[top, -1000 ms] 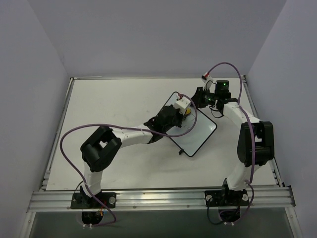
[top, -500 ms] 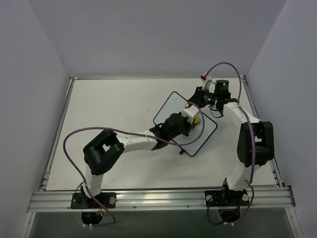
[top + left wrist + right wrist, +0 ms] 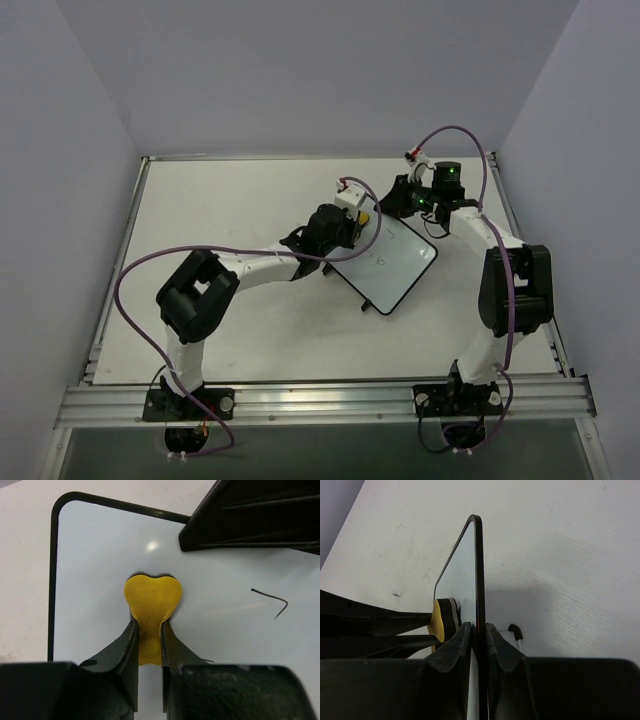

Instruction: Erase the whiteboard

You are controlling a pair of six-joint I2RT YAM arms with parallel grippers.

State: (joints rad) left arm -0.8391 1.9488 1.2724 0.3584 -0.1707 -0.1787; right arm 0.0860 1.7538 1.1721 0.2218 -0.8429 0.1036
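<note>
The whiteboard [image 3: 398,266], white with a thin black frame, lies tilted on the table. My left gripper [image 3: 352,212] is shut on a yellow heart-shaped eraser [image 3: 151,599] and presses it on the whiteboard [image 3: 95,560] near its far left corner. A short dark pen stroke [image 3: 272,600] shows to the eraser's right, and faint marks [image 3: 380,258] show mid-board. My right gripper [image 3: 402,203] is shut on the whiteboard's edge [image 3: 478,565], seen edge-on between its jaws [image 3: 479,630]. The eraser [image 3: 438,621] shows just left of that edge.
The right gripper's black finger [image 3: 260,515] crosses the upper right of the left wrist view, close to the eraser. The left gripper's fingers [image 3: 370,625] lie at the left of the right wrist view. Raised rails edge the white table [image 3: 220,210].
My left gripper with the eraser swept right and nearer across the board, then back to its far left corner. The right gripper and the board stayed put.
</note>
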